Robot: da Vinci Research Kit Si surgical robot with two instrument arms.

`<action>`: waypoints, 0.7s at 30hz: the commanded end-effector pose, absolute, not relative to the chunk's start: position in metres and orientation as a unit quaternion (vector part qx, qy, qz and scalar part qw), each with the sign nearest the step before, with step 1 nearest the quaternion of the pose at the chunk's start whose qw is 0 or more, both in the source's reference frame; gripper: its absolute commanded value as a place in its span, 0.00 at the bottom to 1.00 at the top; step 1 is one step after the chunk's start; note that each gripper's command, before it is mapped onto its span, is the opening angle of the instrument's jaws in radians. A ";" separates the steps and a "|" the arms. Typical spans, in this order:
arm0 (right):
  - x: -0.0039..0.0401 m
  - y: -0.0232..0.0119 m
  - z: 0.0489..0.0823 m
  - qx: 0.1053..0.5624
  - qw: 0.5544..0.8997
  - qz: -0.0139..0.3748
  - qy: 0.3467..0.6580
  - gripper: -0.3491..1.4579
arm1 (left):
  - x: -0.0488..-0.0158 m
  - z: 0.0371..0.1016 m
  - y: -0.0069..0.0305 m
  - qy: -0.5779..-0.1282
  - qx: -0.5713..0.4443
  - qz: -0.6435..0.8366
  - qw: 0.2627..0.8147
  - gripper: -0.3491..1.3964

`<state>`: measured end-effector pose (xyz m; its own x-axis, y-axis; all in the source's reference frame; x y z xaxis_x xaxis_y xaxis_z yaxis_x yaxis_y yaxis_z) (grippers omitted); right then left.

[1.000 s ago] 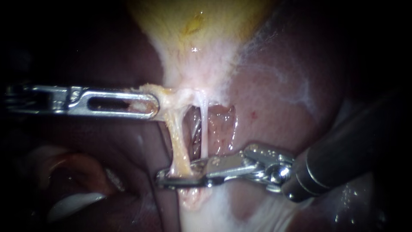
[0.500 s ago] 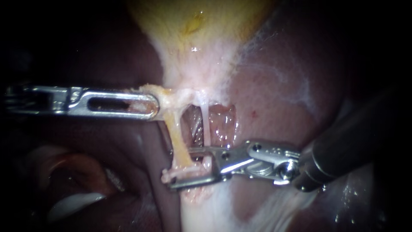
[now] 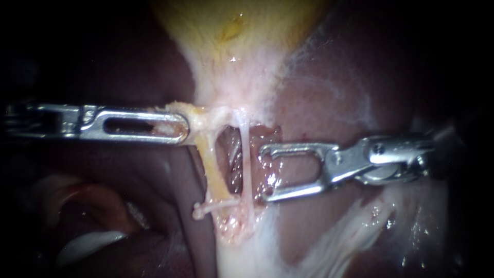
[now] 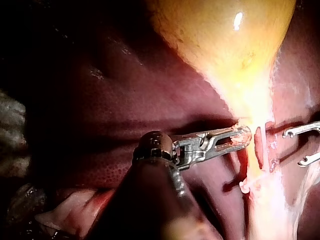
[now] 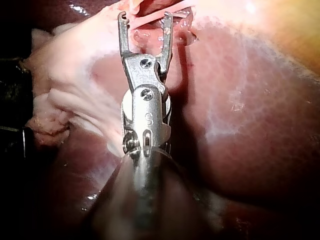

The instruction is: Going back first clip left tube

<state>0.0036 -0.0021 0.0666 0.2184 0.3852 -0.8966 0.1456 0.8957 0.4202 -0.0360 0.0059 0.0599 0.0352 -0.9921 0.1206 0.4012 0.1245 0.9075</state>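
Both right instrument [image 3: 263, 174] jaws gaped empty near the upright left tube [image 3: 212, 167]—its clip [image 3: 215, 206] just past them; left instrument [image 3: 185, 127] clamped tissue [image 3: 199, 116].

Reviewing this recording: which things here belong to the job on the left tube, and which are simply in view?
Part of the job: left tube; clip across its lower end; right instrument, jaws open, beside the tubes; left instrument, jaws shut on the gallbladder at its neck.
Simply in view: right tube; liver.
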 end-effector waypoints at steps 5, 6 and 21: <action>0.0013 -0.0010 0.0655 0.202 0.754 0.079 0.620 0.47 | -0.0360 0.0600 0.0059 -0.415 0.357 -0.557 0.625 0.00; 0.0011 -0.0010 0.0655 0.200 0.756 0.082 0.618 0.47 | -0.0360 0.0600 0.0059 -0.415 0.357 -0.557 0.625 0.00; 0.0005 -0.0012 0.0654 0.202 0.754 0.078 0.620 0.47 | -0.0385 0.0628 0.0051 -0.418 0.348 -0.558 0.627 0.00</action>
